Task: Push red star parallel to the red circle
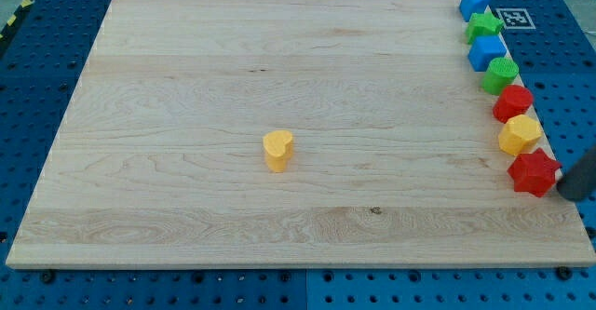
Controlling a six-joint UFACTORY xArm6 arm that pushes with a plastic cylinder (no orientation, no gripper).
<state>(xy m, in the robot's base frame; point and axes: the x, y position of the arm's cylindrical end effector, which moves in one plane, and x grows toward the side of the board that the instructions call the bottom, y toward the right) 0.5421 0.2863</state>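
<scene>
The red star point(534, 172) lies at the board's right edge, low in the view. The red circle point(512, 102) lies above it on the same edge, with a yellow hexagon point(520, 135) between the two. My tip point(562, 185) is the end of the dark rod coming in from the view's right. It sits just right of the red star, touching it or nearly so.
Further up the right edge stand a green block point(500, 73), a blue block point(486, 51), a green star point(484, 24) and a blue block point(475, 3). A yellow heart point(277, 150) lies alone near the middle of the wooden board point(186, 114).
</scene>
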